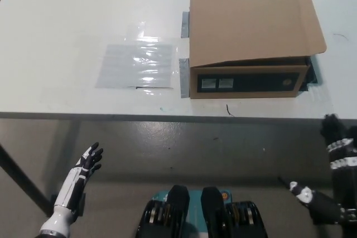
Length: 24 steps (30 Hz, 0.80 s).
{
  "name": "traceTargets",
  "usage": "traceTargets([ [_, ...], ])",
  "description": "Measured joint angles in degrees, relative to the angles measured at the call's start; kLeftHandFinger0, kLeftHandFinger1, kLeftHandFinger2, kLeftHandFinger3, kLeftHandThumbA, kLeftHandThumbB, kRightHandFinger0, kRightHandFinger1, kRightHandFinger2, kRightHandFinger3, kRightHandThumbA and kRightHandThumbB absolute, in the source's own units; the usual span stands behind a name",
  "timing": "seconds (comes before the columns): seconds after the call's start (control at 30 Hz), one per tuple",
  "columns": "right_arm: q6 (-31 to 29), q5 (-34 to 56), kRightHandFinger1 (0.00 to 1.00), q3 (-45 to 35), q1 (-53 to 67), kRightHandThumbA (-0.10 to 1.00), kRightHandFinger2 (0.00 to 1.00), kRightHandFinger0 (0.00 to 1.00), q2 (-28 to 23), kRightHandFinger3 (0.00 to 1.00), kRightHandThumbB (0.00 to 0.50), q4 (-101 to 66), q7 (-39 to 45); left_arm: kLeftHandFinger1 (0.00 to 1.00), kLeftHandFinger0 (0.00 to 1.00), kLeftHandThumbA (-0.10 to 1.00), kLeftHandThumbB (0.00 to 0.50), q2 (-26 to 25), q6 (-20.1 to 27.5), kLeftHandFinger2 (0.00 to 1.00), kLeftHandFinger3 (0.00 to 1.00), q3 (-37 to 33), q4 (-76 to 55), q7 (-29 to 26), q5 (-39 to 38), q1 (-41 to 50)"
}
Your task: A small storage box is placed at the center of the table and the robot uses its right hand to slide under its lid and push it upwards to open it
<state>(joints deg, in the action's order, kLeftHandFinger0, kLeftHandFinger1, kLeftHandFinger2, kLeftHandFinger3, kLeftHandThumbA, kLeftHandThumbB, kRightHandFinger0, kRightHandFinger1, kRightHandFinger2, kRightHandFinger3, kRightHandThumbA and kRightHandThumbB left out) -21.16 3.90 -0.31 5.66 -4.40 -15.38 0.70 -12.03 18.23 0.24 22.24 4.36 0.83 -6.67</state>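
Below the table (67, 15) edge, the right hand (334, 137) hangs open, well short of the shut box (251, 32); a push may shove the taped box instead of lifting its lid (254, 20). Left hand (89, 160) rests open.

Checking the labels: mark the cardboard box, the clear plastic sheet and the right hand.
cardboard box (251, 23), head view, middle of closed lid.
clear plastic sheet (136, 64), head view, its centre.
right hand (336, 137), head view, middle of the hand.

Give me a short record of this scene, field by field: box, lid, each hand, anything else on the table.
box: cardboard box on the white table, right of centre
lid: down, flap covering the top
right hand: black, below the table edge, not touching the box
left hand: white, low left, open, holding nothing
other: clear plastic sheet left of the box
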Motion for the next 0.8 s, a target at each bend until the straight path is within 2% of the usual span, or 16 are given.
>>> traceTargets([
  [0.1, 0.75, 3.37, 1.00, -0.71, -1.11, 1.00, 1.00, 1.00, -1.17, 1.00, 0.287, -3.64, 0.00, 1.00, 1.00, 1.00, 0.500, 0.05, 0.25, 1.00, 1.00, -0.01, -0.09, 0.67, -0.26, 0.03],
  [0.2, 1.59, 5.56, 1.00, -1.93, -2.98, 1.00, 1.00, 1.00, -2.33, 1.00, 0.259, -4.26, -0.03, 1.00, 1.00, 1.00, 0.500, 0.07, 0.44, 1.00, 1.00, -0.01, -0.08, 1.03, -0.59, 0.07],
  [0.37, 3.94, 11.99, 1.00, -4.98, -9.79, 1.00, 1.00, 1.00, -3.86, 1.00, 0.250, -2.47, -0.17, 1.00, 1.00, 1.00, 0.500, 0.11, 0.54, 1.00, 1.00, 0.00, -0.09, 1.64, -1.11, 0.20],
  [0.47, 5.56, 15.31, 1.00, -6.65, -13.68, 1.00, 1.00, 1.00, -3.84, 1.00, 0.287, 0.46, -0.23, 1.00, 1.00, 1.00, 0.500, 0.11, 0.63, 1.00, 1.00, 0.00, -0.18, 1.85, -1.19, 0.22],
  [0.8, 9.79, 26.10, 1.00, -9.82, -19.88, 1.00, 1.00, 1.00, -2.78, 1.00, 0.350, 10.76, 0.55, 1.00, 1.00, 1.00, 0.500, 0.12, 1.04, 1.00, 1.00, -0.01, 0.17, 2.18, -1.18, 0.26],
])
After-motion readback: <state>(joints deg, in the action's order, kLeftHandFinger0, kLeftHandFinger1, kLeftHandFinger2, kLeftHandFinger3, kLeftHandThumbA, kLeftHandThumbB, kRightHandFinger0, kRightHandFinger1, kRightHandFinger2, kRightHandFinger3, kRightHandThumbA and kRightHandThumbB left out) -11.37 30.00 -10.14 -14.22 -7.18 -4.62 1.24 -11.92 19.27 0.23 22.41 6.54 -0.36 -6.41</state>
